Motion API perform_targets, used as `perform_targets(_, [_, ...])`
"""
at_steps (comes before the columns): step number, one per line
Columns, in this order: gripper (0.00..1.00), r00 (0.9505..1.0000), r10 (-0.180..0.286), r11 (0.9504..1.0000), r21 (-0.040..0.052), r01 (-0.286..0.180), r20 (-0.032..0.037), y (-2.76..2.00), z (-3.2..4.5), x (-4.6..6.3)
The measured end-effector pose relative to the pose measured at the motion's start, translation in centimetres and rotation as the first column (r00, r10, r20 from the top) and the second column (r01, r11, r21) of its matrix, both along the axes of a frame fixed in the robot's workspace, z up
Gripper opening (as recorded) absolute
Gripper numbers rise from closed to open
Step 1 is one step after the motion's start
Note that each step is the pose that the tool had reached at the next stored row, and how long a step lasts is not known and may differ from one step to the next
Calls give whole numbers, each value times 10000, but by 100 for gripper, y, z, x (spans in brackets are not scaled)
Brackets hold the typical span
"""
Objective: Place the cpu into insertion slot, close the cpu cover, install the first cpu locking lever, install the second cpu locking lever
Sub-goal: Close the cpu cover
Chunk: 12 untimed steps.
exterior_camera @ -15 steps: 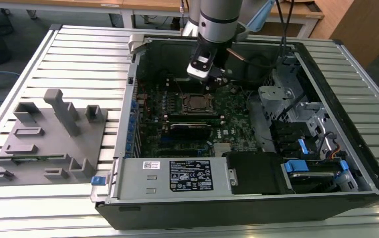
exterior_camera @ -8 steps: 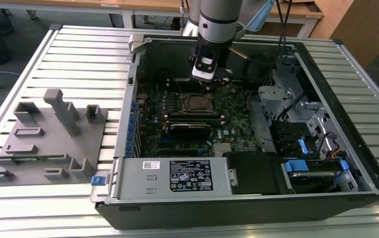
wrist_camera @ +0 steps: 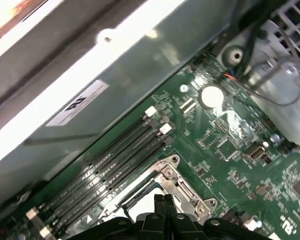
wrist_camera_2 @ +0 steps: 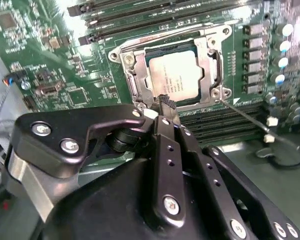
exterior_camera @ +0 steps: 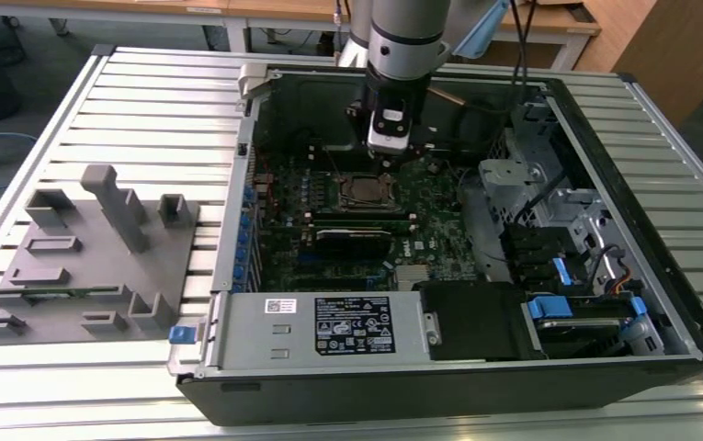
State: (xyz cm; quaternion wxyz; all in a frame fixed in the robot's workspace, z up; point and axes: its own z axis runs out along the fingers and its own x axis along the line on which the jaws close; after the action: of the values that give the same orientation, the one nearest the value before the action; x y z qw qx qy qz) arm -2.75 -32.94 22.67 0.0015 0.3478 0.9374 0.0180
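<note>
The cpu [wrist_camera_2: 176, 75] lies flat in the socket on the green motherboard, and it is also seen in the exterior view as the cpu [exterior_camera: 361, 190]. The cpu cover [wrist_camera_2: 210, 56], a dull metal frame, lies down around it. A thin wire locking lever [wrist_camera_2: 245, 118] sticks out sideways from one socket corner, away from the frame. My gripper [wrist_camera_2: 165, 101] hangs just above the socket's edge, fingers shut together and holding nothing. In the first wrist view the gripper [wrist_camera: 164, 201] is over a corner of the socket frame [wrist_camera: 182, 186]. The exterior view puts the gripper [exterior_camera: 388, 158] just behind the socket.
The open computer case [exterior_camera: 645, 211] walls in the board on all sides. Memory slots [wrist_camera: 115, 160] run beside the socket. A long black-labelled module [exterior_camera: 354, 241] and the power supply [exterior_camera: 326, 326] lie nearer the front. A grey fixture block [exterior_camera: 94, 248] stands at the exterior view's left.
</note>
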Motion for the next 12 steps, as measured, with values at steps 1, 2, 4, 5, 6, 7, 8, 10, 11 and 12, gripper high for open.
perform_targets(1, [11,9998,196,9998,0,-196,0,0,-1,0])
perform_targets(2, [11,9993,375,9993,1,-375,0,0,-2,0])
perform_targets(4, [11,9973,734,9973,1,-734,1,0,-4,0])
perform_targets(5, [11,9958,914,9958,1,-914,1,0,-5,0])
perform_targets(6, [11,9940,1092,9940,0,-1092,0,0,-6,0])
perform_targets(7, [11,9917,1283,9917,0,-1283,1,0,-8,0])
perform_targets(8, [11,9893,1460,9893,0,-1460,1,0,-9,0])
perform_targets(10, [11,9834,1816,9834,1,-1816,1,0,-11,0])
perform_targets(11, [11,9800,1991,9800,1,-1991,1,0,-12,0])
perform_targets(12, [11,9762,2168,9762,1,-2168,0,0,-13,0])
